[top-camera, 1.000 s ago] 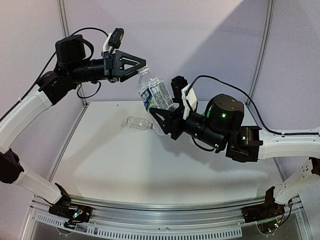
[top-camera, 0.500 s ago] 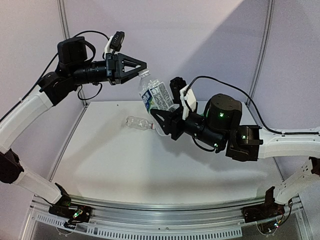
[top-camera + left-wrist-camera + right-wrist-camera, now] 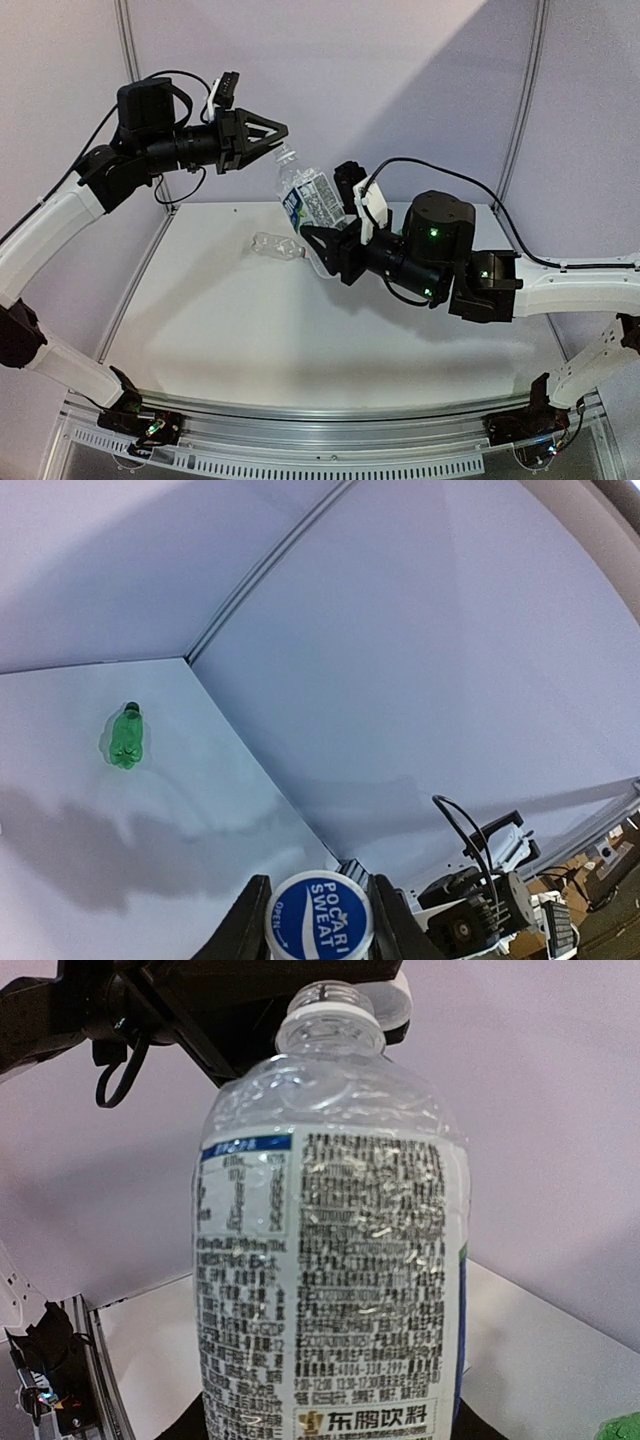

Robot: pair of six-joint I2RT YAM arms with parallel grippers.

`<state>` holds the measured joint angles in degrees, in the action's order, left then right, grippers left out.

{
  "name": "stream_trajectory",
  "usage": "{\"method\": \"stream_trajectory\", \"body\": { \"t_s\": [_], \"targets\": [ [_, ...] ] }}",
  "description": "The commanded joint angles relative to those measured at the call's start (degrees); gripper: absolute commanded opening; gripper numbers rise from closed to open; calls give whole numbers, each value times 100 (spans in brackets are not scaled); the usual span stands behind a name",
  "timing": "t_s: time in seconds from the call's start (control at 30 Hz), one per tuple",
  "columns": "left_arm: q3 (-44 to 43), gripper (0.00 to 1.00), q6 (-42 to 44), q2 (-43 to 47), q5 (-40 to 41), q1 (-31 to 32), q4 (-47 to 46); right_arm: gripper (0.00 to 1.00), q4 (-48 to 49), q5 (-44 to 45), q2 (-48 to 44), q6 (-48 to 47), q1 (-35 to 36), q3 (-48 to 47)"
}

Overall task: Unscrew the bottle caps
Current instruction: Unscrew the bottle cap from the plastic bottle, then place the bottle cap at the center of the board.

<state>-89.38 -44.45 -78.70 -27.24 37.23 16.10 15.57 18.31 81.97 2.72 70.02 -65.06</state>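
A: Moved since the last count: left gripper, drawn sideways and a little down off the bottle's neck, jaws narrowed. Confirm?
B: Confirmed. Entry one was the flat white table, with two bottles resting on it.
A: Entry two, right gripper?
B: It was clamped on the lower body of the clear plastic bottle with the blue-and-white printed label. That bottle was held tilted in the air above the table, its neck bare and the threads showing.
A: Entry three?
B: The shorter clear unlabelled plastic bottle lay on its side on the table, below the raised one.
A: Entry four?
B: The small green plastic bottle sat on the table near the wall, well apart from the others.
A: Smallest?
B: The small round white plastic cap with a blue printed top was pinched between the left gripper's fingers. It was off the labelled bottle, just beyond the open neck.
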Motion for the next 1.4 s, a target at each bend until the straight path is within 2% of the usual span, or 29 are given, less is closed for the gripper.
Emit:
{"method": "stream_trajectory", "body": {
  "t_s": [0.0, 0.27, 0.73, 1.1, 1.37],
  "targets": [
    [-118, 24, -46, 120, 262, -113, 234, 0, -88, 59, 39, 62, 5, -79],
    [-58, 25, 230, 423, 403, -348, 778, 0, -125, 110, -69, 62, 7, -24],
    [1009, 25, 617, 1246, 1161, -628, 2467, 0, -202, 268, -326, 218, 11, 188],
    [1984, 27, 841, 804, 733, -900, 3077, 0, -280, 329, -399, 207, 8, 246],
    [2727, 27, 1058, 280, 630, -1066, 2913, 0, -317, 427, -495, 238, 11, 307]
  ]
}}
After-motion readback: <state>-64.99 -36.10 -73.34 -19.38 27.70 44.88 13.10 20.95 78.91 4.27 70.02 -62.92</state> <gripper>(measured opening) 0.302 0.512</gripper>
